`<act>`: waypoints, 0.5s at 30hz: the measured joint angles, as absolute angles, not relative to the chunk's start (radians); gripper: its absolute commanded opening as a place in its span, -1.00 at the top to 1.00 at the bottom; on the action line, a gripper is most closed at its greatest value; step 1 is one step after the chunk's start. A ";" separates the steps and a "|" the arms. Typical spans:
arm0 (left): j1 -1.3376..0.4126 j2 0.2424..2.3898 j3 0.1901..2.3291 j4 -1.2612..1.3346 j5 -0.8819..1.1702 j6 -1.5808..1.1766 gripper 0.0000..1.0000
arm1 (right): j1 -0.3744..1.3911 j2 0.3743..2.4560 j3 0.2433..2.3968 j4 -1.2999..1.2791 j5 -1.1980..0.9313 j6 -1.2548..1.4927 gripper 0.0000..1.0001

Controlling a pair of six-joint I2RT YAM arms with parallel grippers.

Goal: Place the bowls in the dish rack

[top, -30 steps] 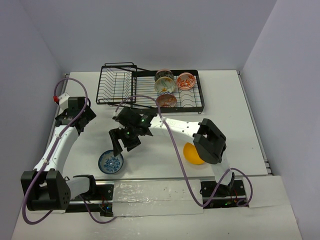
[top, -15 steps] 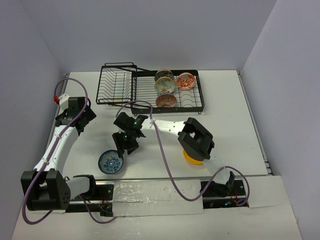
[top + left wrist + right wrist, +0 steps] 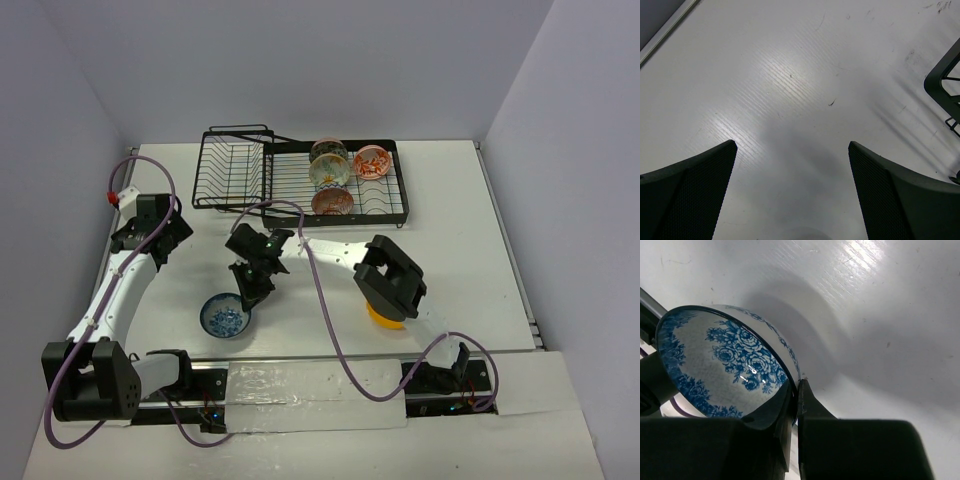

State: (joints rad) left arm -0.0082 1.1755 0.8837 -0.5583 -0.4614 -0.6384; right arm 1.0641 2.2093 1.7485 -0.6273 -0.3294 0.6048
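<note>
The blue patterned bowl [image 3: 225, 317] sits near the table's front left, tilted in the right wrist view [image 3: 725, 360]. My right gripper [image 3: 244, 298] [image 3: 796, 386] is shut on its rim, one finger inside and one outside. The black wire dish rack [image 3: 240, 170] stands at the back and holds several bowls, among them a white leaf-patterned one [image 3: 330, 172], an orange-red floral one [image 3: 372, 160] and a pink-red one [image 3: 333, 202]. An orange-yellow bowl [image 3: 383, 316] lies mostly hidden under the right arm. My left gripper [image 3: 140, 232] [image 3: 791, 144] is open over bare table, holding nothing.
A corner of the dish rack [image 3: 945, 85] shows at the right edge of the left wrist view. A purple cable [image 3: 325, 300] loops over the table beside the right arm. Walls close in the table on three sides.
My right gripper moved down and left to the blue bowl and shut on its rim; the bowl shifted slightly and tipped. The left arm has not moved.
</note>
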 measured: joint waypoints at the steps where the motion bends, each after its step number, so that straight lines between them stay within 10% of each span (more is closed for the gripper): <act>1: -0.008 1.176 0.884 -0.558 -0.460 -0.638 -0.97 | 1.064 2.209 1.748 -0.629 -0.329 0.604 1.00; 15: -0.011 1.176 0.884 -0.558 -0.440 -0.629 -0.94 | 1.063 2.026 1.670 -0.699 -0.081 0.396 1.00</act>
State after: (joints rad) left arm -0.0113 1.1759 0.8837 -0.5575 -0.4400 -0.6289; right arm 1.0630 2.0258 1.6703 -0.6991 -0.0807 0.3962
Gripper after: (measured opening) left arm 0.980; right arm 0.089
